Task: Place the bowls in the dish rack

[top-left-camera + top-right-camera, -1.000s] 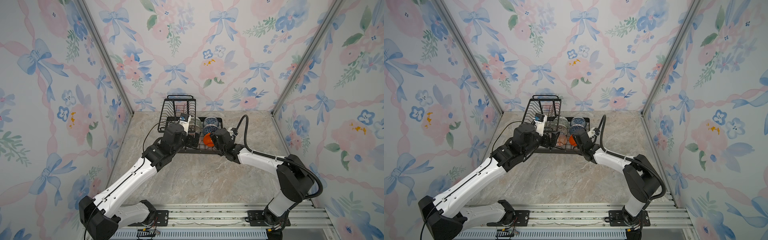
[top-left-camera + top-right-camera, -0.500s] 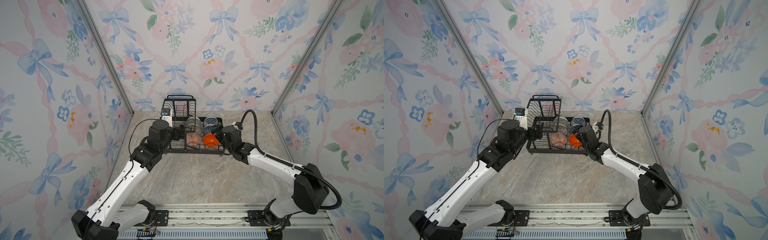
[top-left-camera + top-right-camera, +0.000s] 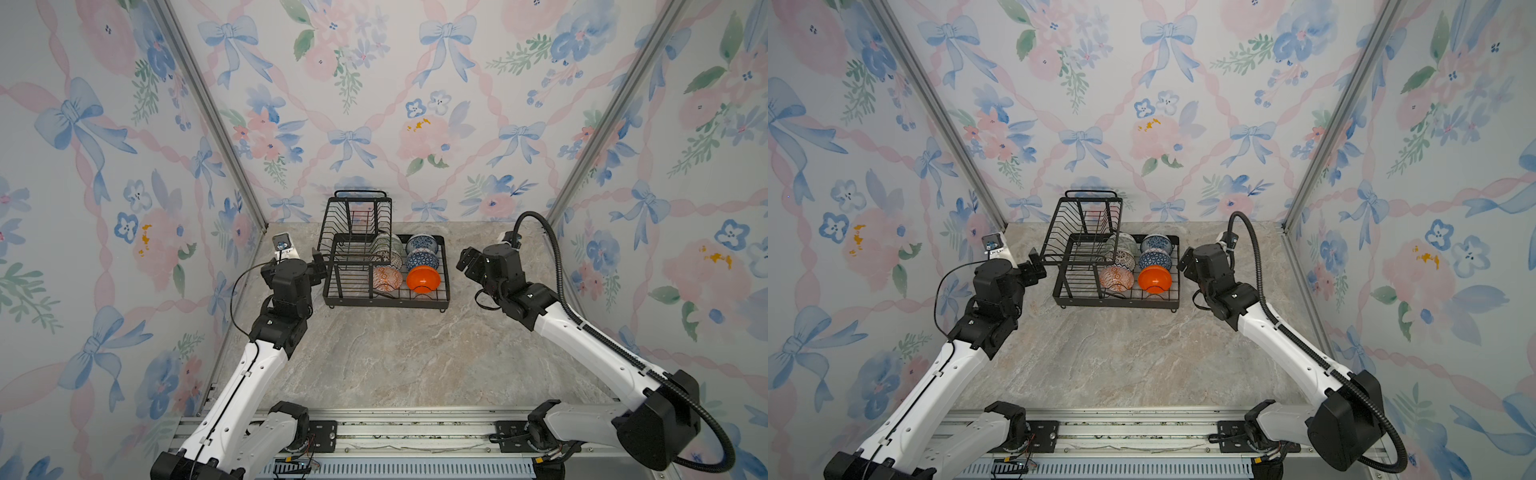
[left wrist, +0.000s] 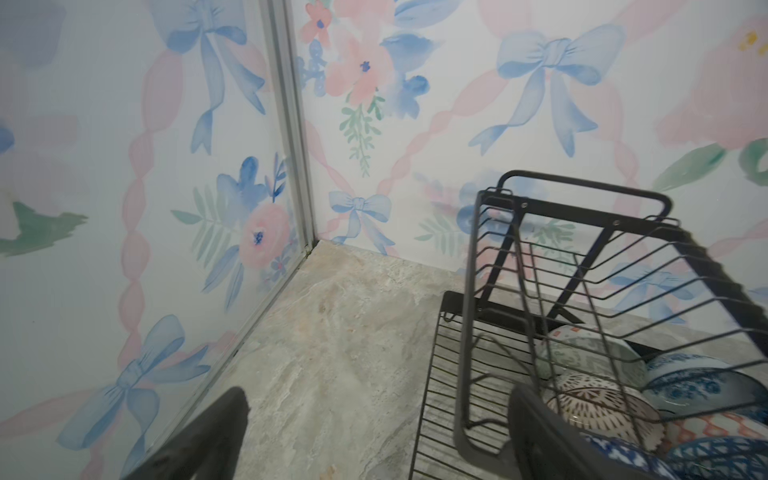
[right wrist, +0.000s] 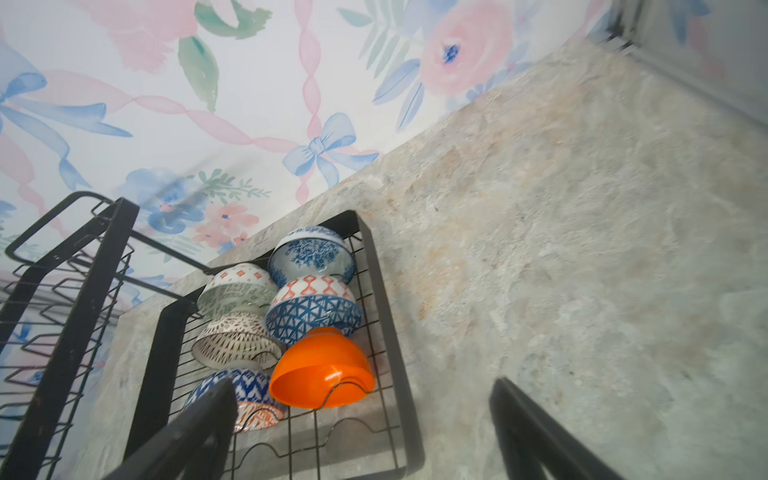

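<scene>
Left end effector [image 3: 318, 266] and right end effector [image 3: 465, 259] both have fingers wide apart and hold nothing
The left one is just beside the left edge of the dish rack [image 3: 386, 302], the right one near its right edge. All six bowls [image 5: 313, 309] lean in two rows in the lower tray, with the plain orange bowl [image 3: 423, 279] front right. The rack stands at the back of the surface [image 3: 395, 353]

In both top views, mid-frame, the dish rack's [image 3: 386, 304] upper basket wires screen the grey-green bowl [image 3: 390, 244] and lattice bowl [image 3: 392, 261]. The left claw's [image 4: 378, 392] fingers [image 4: 208, 432] run off the wrist picture's edge. A right claw [image 5: 363, 385] finger [image 5: 195, 424] covers part of the front patterned bowl [image 5: 257, 401].
</scene>
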Robot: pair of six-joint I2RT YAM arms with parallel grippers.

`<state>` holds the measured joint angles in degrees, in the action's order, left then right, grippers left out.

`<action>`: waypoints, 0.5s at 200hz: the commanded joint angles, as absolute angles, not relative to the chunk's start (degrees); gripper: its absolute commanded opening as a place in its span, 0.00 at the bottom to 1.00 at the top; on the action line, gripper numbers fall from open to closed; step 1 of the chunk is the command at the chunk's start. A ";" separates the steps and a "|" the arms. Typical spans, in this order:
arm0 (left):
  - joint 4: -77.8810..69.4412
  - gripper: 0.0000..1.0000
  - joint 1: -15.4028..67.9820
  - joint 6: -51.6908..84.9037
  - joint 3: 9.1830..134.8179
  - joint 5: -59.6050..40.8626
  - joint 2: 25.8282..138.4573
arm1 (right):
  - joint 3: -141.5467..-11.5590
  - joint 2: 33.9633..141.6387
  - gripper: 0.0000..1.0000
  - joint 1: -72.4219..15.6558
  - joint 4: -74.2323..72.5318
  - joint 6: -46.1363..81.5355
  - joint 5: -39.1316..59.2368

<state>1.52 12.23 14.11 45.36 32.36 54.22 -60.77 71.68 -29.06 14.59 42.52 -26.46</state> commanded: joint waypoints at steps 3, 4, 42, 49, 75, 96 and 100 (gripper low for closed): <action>-4.80 0.98 9.37 15.73 37.88 39.02 53.34 | -56.71 68.26 0.97 -27.22 18.03 38.90 -38.57; -4.95 0.98 9.21 15.78 37.71 39.11 53.39 | -56.61 68.19 0.97 -27.19 18.07 39.09 -39.28; -12.47 0.98 4.58 17.25 27.69 42.12 55.25 | -53.01 68.14 0.97 -23.86 19.24 38.95 -53.78; -14.39 0.98 3.70 17.31 25.95 41.24 55.68 | -53.00 68.73 0.97 -22.89 19.64 37.74 -53.78; -24.01 0.98 2.20 16.42 19.61 39.33 59.74 | -51.24 71.75 0.97 -20.39 16.96 31.86 -53.29; -31.39 0.98 2.20 16.18 16.94 37.30 64.79 | -50.59 74.10 0.97 -17.60 16.40 32.17 -53.44; -32.90 0.98 2.19 16.24 16.48 36.83 65.75 | -50.30 74.46 0.97 -17.04 15.68 31.53 -53.40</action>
<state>-20.64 2.52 15.90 18.90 38.92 61.78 -52.12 72.16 -19.68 16.91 35.11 -50.83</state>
